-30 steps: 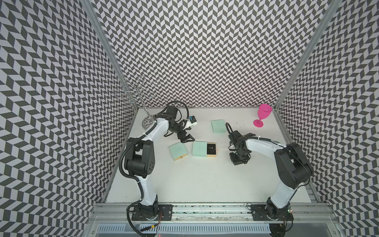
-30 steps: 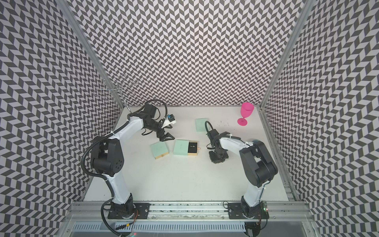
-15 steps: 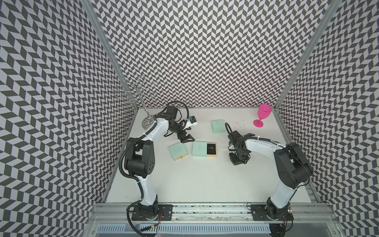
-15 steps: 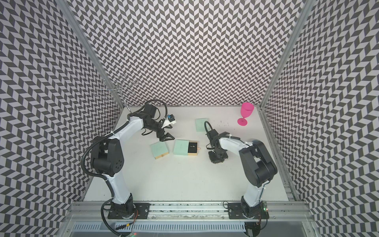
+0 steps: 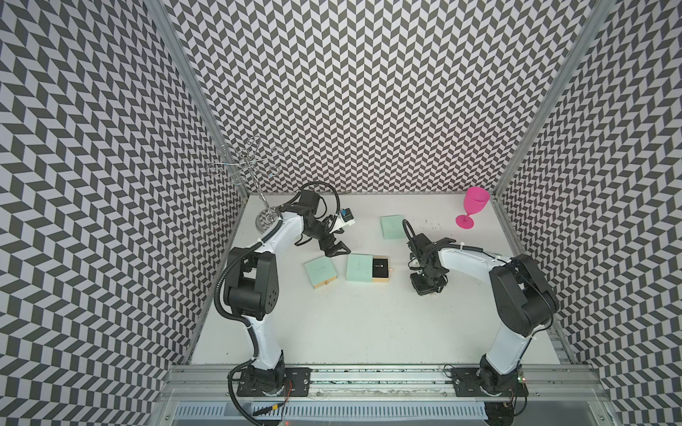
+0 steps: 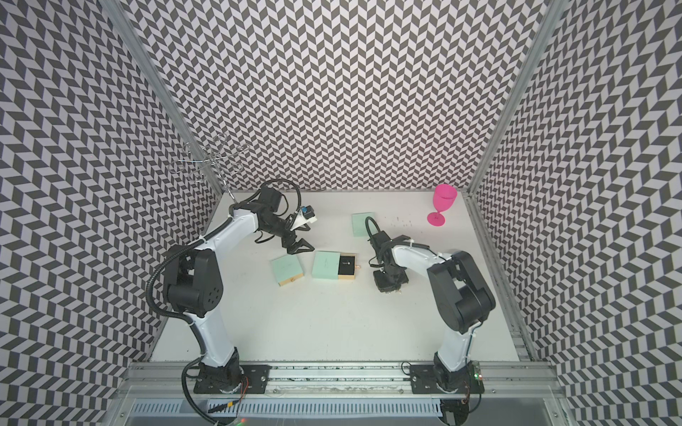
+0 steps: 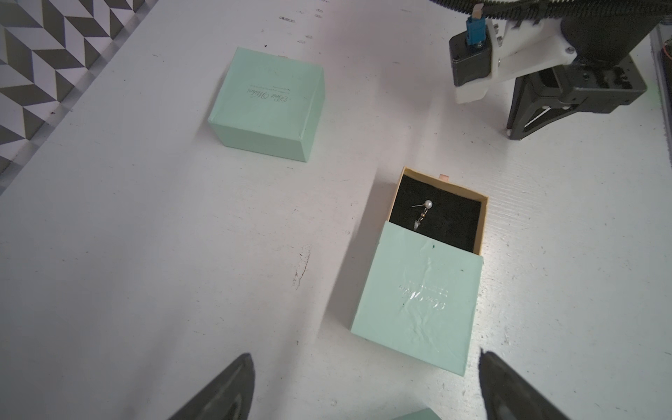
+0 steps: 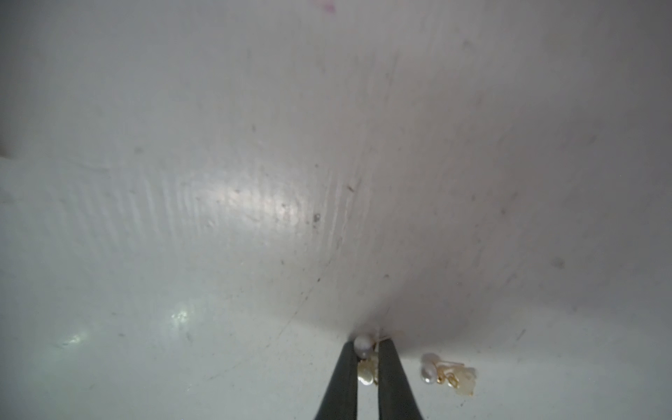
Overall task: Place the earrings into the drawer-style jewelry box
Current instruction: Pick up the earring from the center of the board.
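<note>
Top views both show the left fingers [image 5: 334, 250] spread wide and empty above the white counter [image 5: 350, 324]. Right of them lies the half-open mint-green cardboard drawer-style jewelry box [image 7: 418, 298], one pearl earring [image 7: 423, 214] on its black foam. Further right, the right wrist view shows the right fingers [image 8: 349, 378] pinching a pearl-and-gold earring [image 8: 365, 363]; a third earring [image 8: 447, 372] lies just beside.

I see my white table [image 5: 350, 324] carrying three mint boxes [image 5: 320, 272], a pink goblet [image 5: 476, 202], a wire stand [image 5: 264, 222] and, I think, loose earrings [image 8: 447, 372].
</note>
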You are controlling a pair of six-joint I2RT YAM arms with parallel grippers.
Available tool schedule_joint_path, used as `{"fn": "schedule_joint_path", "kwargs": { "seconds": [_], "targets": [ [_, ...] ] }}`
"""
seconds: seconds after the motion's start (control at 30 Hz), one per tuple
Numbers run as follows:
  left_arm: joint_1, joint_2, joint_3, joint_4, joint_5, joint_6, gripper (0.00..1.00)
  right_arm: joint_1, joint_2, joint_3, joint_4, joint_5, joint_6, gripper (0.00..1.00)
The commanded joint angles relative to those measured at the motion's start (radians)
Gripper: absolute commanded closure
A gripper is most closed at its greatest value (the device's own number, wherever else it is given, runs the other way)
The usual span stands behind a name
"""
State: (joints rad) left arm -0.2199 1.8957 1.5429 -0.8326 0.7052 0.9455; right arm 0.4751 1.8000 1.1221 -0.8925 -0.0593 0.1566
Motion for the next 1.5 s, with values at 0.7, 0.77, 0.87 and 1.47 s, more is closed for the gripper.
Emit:
{"fn": "schedule_joint_path", "kwargs": {
  "seconds": [0.7, 0.77, 0.87, 1.47],
  "targets": [
    [-0.003, -0.022, 0.005, -0.017, 0.018, 0.016, 0.03, 0.009, -0.049, 0.075, -0.069, 0.003, -0.017, 0.79],
    [-0.003, -0.023, 0.002, -0.017, 0.017, 0.016, 0.03, 0.008, -0.037, 0.068, -0.059, 0.004, -0.015, 0.78],
    [-0.004, -0.023, 0.003, -0.017, 0.017, 0.016, 0.03, 0.010, -0.015, 0.065, -0.043, 0.004, -0.013, 0.78],
    [-0.003, -0.023, 0.002, -0.019, 0.011, 0.022, 0.04, 0.038, 0.045, 0.075, -0.035, 0.061, -0.007, 0.78]
  ]
}}
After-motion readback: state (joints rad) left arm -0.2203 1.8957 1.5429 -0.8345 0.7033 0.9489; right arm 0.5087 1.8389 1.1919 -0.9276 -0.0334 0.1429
